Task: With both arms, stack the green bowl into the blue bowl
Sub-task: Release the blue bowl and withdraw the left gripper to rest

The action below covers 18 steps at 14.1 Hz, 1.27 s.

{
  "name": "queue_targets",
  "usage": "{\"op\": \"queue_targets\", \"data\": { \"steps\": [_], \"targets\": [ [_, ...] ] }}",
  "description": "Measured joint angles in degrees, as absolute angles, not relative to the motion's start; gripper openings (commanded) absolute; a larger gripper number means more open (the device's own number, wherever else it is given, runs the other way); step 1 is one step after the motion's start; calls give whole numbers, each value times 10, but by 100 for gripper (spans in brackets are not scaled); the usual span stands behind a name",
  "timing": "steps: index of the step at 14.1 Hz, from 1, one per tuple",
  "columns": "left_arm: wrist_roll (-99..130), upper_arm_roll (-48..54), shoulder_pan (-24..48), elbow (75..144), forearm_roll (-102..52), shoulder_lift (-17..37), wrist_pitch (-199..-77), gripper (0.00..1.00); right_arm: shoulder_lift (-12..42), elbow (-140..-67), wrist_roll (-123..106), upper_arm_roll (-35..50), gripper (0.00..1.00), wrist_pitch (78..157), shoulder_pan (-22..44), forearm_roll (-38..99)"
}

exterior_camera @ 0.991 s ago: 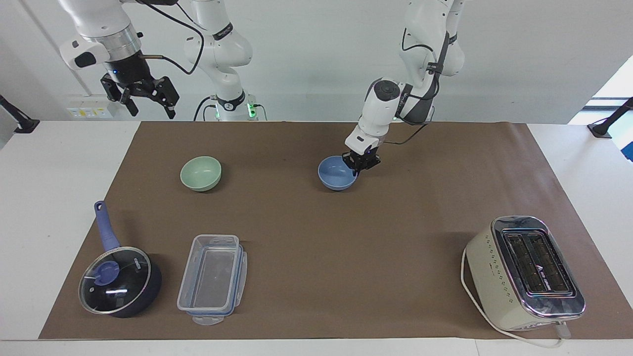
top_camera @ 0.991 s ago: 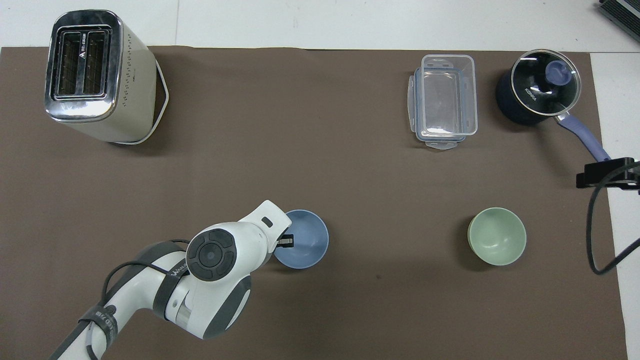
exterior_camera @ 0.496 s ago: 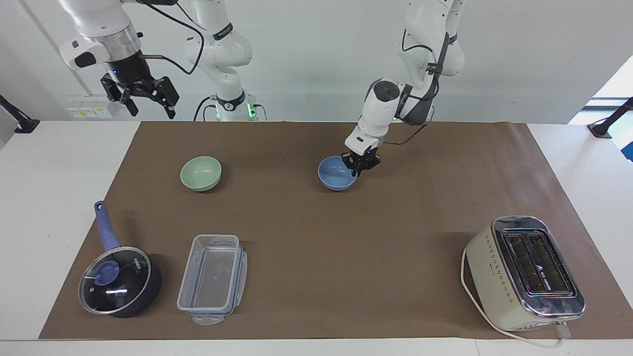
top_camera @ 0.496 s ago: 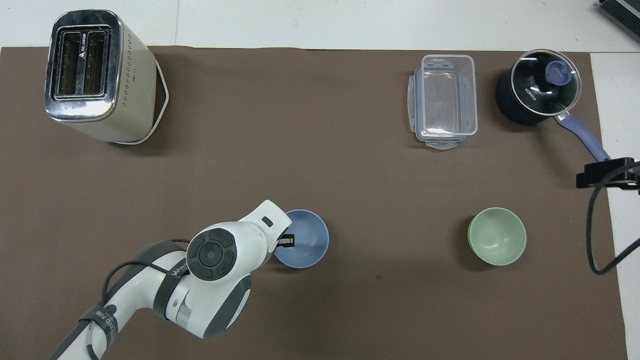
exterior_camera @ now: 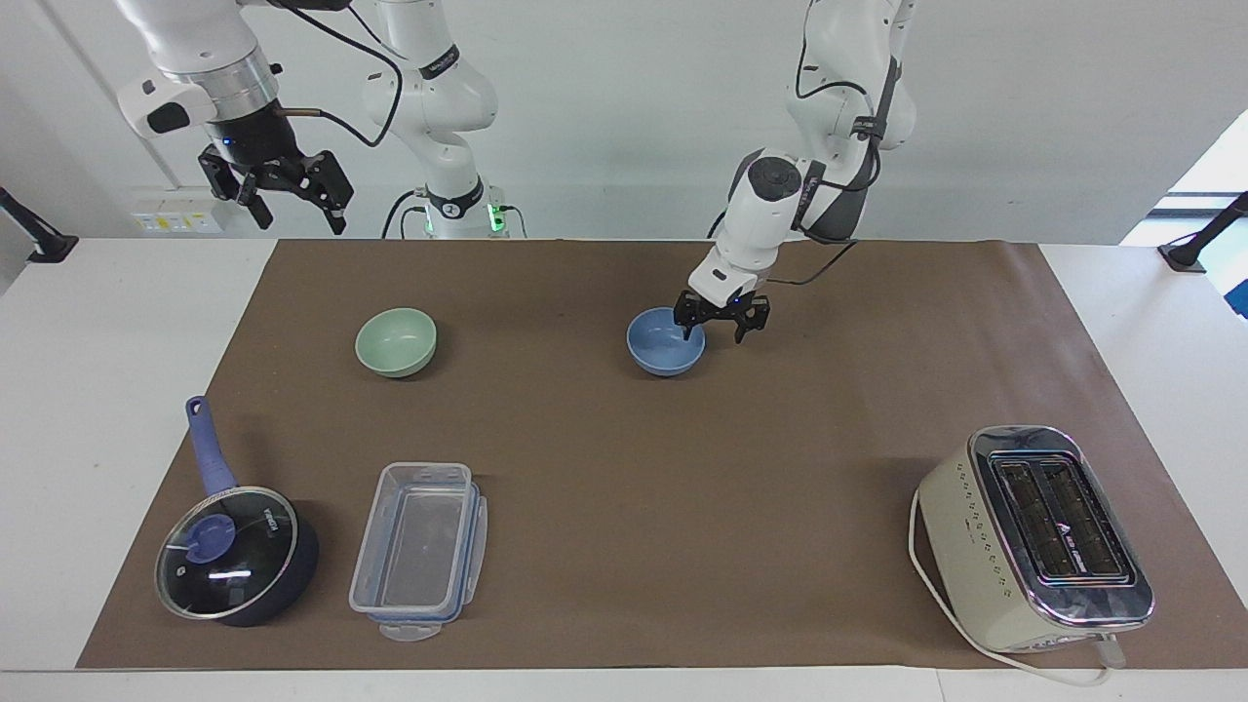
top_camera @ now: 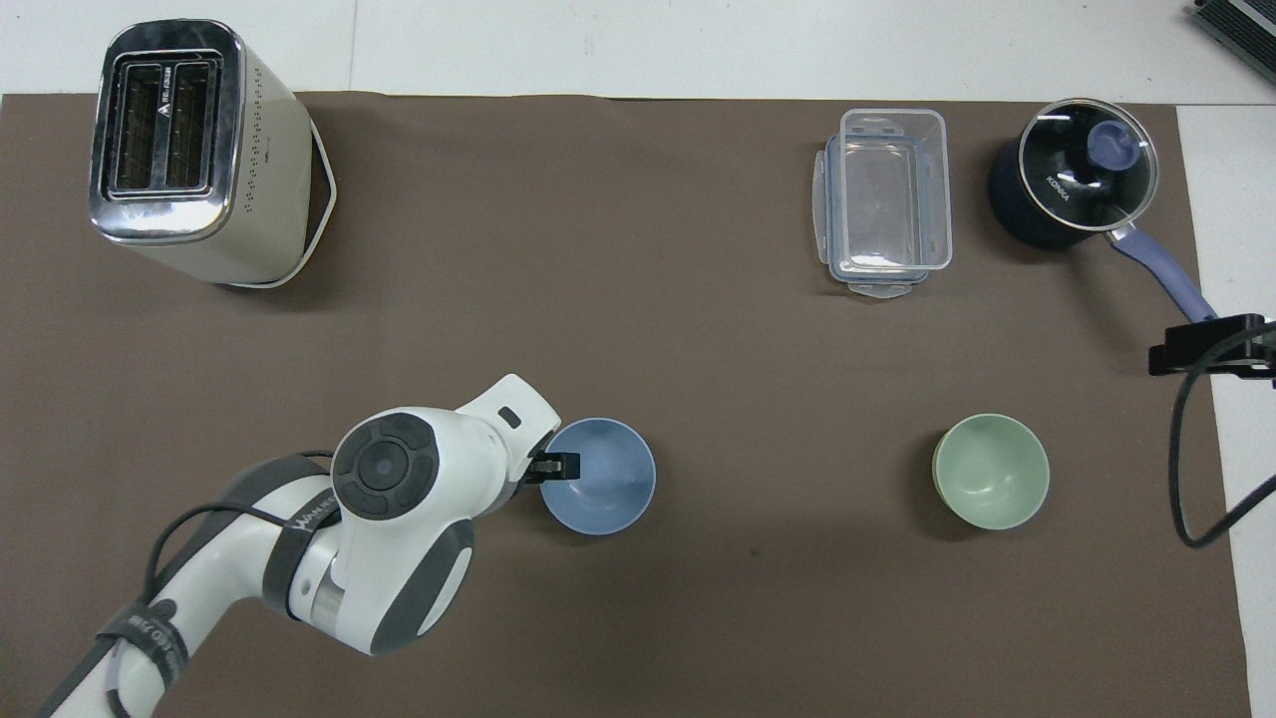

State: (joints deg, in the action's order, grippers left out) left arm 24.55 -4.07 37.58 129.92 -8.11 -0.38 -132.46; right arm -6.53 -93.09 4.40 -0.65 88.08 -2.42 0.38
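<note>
Bowls sit apart on the table (exterior_camera: 624,604): blue bowl (exterior_camera: 664,342) at frame center, green bowl (exterior_camera: 396,342) toward the facing view's left. Left end effector (exterior_camera: 721,325) hangs spread open over the blue bowl's rim, gripping nothing. Right end effector (exterior_camera: 289,191) waits raised at upper left, open and empty.

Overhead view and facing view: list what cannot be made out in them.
- Left tool: overhead view, its own wrist covers most of it; only one fingertip shows at the blue bowl.
- Right tool: overhead view, cut off by the picture's edge.
- Toaster controls: facing view, turned away; overhead view, hidden from above.
- Saucepan contents: both views, glare on the lid.
</note>
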Motion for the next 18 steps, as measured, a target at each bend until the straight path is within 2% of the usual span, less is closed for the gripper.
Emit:
{"op": "queue_targets", "data": {
  "steps": [6,12,18],
  "targets": [
    [101,-47,252,1254,-34,-95,-1202,100,-65,-931,44,-7,100,881,-24,4],
    [-27,-48,154,1120,-25,-97,-1096,100,-65,-932,21,-6,100,878,-23,4],
    [-99,-49,96,1016,-18,-83,-1027,100,-65,-943,3,-7,100,878,-25,4]
  ]
}}
